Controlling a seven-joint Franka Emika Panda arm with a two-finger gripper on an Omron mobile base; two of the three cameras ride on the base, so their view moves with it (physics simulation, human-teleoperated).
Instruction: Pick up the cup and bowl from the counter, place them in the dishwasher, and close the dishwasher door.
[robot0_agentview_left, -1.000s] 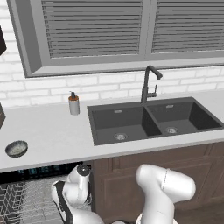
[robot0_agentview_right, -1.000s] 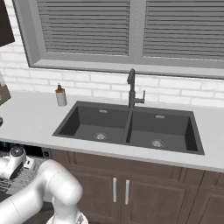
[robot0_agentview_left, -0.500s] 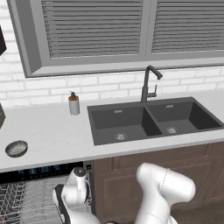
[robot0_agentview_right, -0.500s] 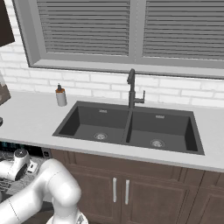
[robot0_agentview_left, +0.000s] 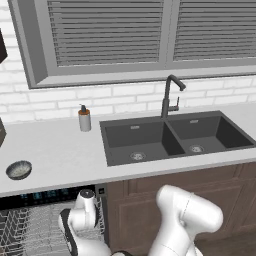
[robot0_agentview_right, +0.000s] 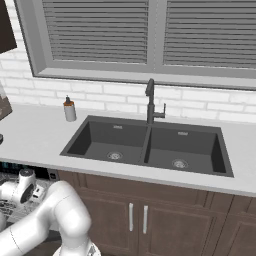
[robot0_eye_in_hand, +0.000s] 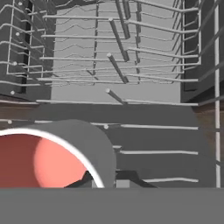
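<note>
Over the pulled-out wire rack (robot0_eye_in_hand: 131, 65) of the dishwasher (robot0_agentview_left: 50, 192), the gripper (robot0_eye_in_hand: 116, 183) was clamped tight on the rim of the cup (robot0_eye_in_hand: 52, 159), whose red inside faced the hand camera while its grey-shaded wall stood just above the tines. From the base cameras the wrist hung low in front of the counter's (robot0_agentview_left: 60, 155) front edge, just under the black control strip, with the rack beneath it.

The main risk, as I judged it, lay in the release: the cup was held by a thin pinch on one side of the rim, so it could tip as the jaws let go, land on a tine instead of between rows, and roll or settle crooked (a tilted cup could later foul the door). Lowering too far could also press the cup or fingertips against the wires; the upright prongs stood close ahead. How near the cup's base was to the rack could not be told.

Further out, the bowl (robot0_agentview_left: 19, 170) lay near the counter's left front edge, above the dishwasher and well apart from the hand, not yet picked up. A soap bottle (robot0_agentview_left: 84, 119) stood at the back of the counter beside the left rim of the sink (robot0_agentview_left: 175, 137), with the tap (robot0_agentview_left: 170, 95) behind the basins; none of these blocked the way to the bowl. The overhanging counter edge itself was the obstacle to clear when rising.
</note>
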